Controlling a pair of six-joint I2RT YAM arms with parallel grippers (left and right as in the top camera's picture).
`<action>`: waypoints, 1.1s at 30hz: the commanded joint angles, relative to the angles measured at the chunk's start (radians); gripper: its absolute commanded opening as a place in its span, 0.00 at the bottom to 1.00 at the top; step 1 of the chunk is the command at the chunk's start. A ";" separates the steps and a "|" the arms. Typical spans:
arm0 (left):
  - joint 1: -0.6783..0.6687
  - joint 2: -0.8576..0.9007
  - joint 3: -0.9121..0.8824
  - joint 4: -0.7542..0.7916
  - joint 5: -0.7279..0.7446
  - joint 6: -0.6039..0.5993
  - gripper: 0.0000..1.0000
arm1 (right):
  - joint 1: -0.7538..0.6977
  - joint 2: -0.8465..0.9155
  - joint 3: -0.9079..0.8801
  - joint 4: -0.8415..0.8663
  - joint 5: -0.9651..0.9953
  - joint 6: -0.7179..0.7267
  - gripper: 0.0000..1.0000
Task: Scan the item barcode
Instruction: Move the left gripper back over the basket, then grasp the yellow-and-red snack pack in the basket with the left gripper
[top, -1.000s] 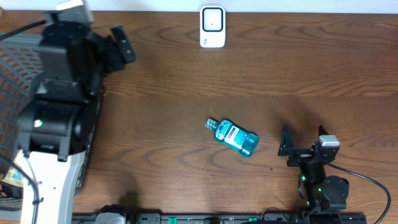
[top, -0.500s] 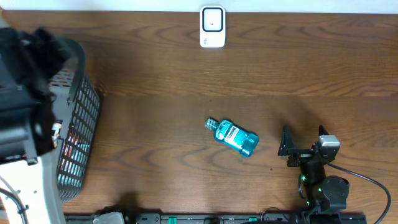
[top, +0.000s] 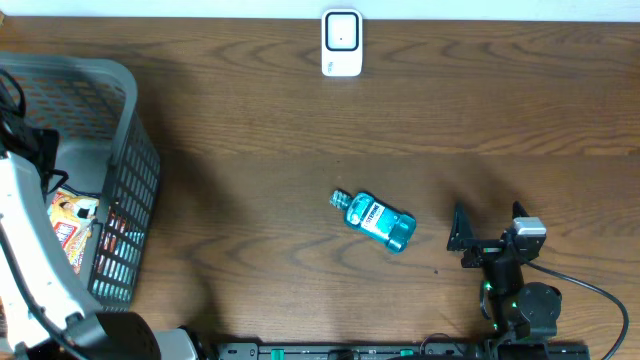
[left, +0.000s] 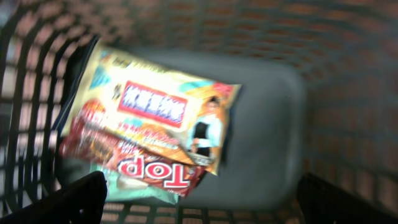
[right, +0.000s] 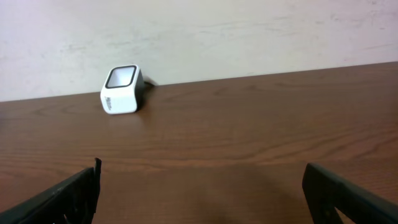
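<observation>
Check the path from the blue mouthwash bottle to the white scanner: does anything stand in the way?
Nothing visible does. The bottle lies on its side on the table, and the stretch from it to the scanner at the far edge is bare wood. The basket sits well off to the left.

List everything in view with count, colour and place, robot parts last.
scanner: one, white, middle of the table's far edge.
mouthwash bottle: one, teal, lying on its side mid-table, nothing touching it.
basket: one, grey mesh, at the table's left end.
snack packets: at least two, yellow and red, stacked in the basket.
table: one, brown wood.
left hand: one, black, open, above the basket's inside.
right hand: one, black, open, right of the bottle, apart from it.
</observation>
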 joint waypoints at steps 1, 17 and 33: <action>0.022 0.016 -0.035 -0.027 -0.013 -0.210 0.98 | -0.001 -0.005 -0.003 -0.002 0.005 0.006 0.99; 0.101 0.018 -0.401 0.182 0.010 -0.394 0.98 | -0.001 -0.005 -0.003 -0.002 0.005 0.006 0.99; 0.101 0.026 -0.607 0.458 0.059 -0.395 0.98 | -0.001 -0.005 -0.003 -0.002 0.005 0.006 0.99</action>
